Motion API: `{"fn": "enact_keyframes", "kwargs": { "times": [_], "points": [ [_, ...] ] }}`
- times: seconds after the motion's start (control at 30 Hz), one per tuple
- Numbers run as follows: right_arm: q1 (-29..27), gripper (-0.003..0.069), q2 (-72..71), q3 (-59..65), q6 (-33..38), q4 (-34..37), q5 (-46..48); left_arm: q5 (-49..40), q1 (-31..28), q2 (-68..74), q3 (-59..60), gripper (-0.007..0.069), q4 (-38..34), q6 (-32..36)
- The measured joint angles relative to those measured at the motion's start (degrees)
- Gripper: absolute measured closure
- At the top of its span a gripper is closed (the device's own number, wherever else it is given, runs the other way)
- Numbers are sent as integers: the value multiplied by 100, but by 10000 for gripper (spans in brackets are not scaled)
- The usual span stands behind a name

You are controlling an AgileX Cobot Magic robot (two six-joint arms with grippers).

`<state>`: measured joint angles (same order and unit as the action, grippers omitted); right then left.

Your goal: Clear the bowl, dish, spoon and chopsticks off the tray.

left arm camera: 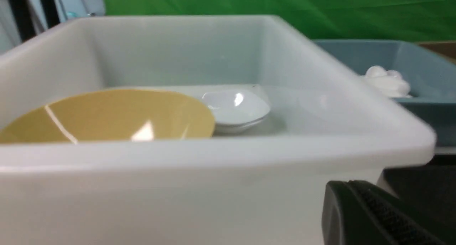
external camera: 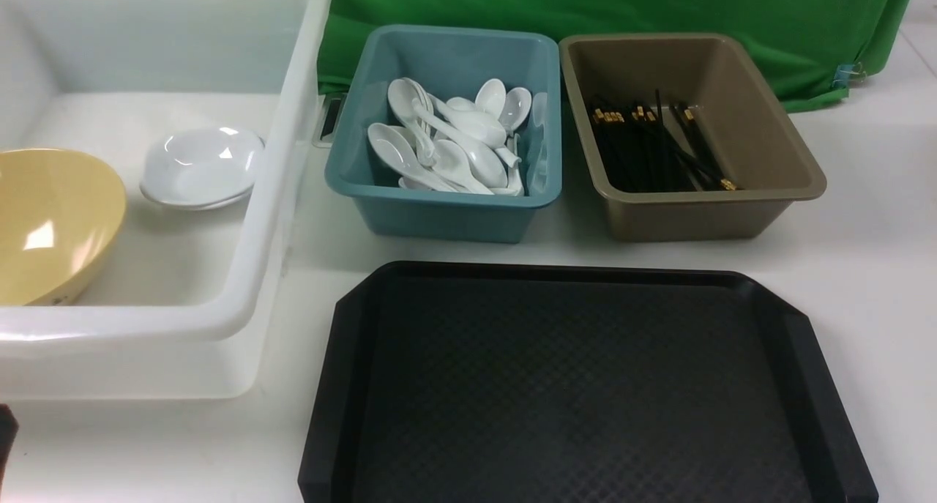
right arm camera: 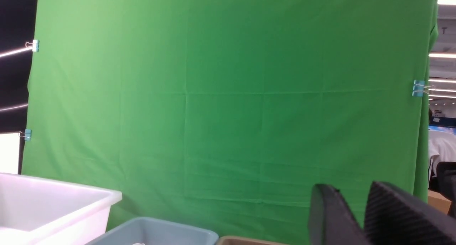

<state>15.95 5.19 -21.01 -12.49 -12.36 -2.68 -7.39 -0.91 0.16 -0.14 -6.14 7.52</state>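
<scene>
The black tray lies at the front centre with nothing on it. The mustard-yellow bowl leans in the white tub on the left, beside a small white dish. It also shows in the left wrist view, with the dish to its right. White spoons fill the blue tub. Black chopsticks lie in the brown tub. My left gripper is low outside the white tub's near wall, shut and empty. My right gripper is raised, part open and empty, facing the green cloth.
A green cloth hangs behind the tubs. The three tubs stand in a row behind the tray, the white one reaching furthest forward on the left. White tabletop lies right of the tray. A dark part of the left arm shows at the left edge.
</scene>
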Motion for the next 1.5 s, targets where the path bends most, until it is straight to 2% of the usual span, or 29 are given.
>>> {"fn": "enact_keyframes", "kwargs": {
  "times": [0.2,1.13,1.23,1.4,1.5],
  "points": [
    [0,483,0,0,0,6,2,-522,-150,-5,58,622,201,0],
    [0,426,0,7,43,18,12,-557,-144,-9,58,622,246,16],
    [-32,424,-23,21,131,18,268,-557,-144,-9,58,622,252,16],
    [-831,422,-64,471,212,18,783,-557,-144,-9,58,622,264,11],
    [-1603,420,-59,1274,419,13,955,-557,-144,-9,58,622,267,11]
  ]
}}
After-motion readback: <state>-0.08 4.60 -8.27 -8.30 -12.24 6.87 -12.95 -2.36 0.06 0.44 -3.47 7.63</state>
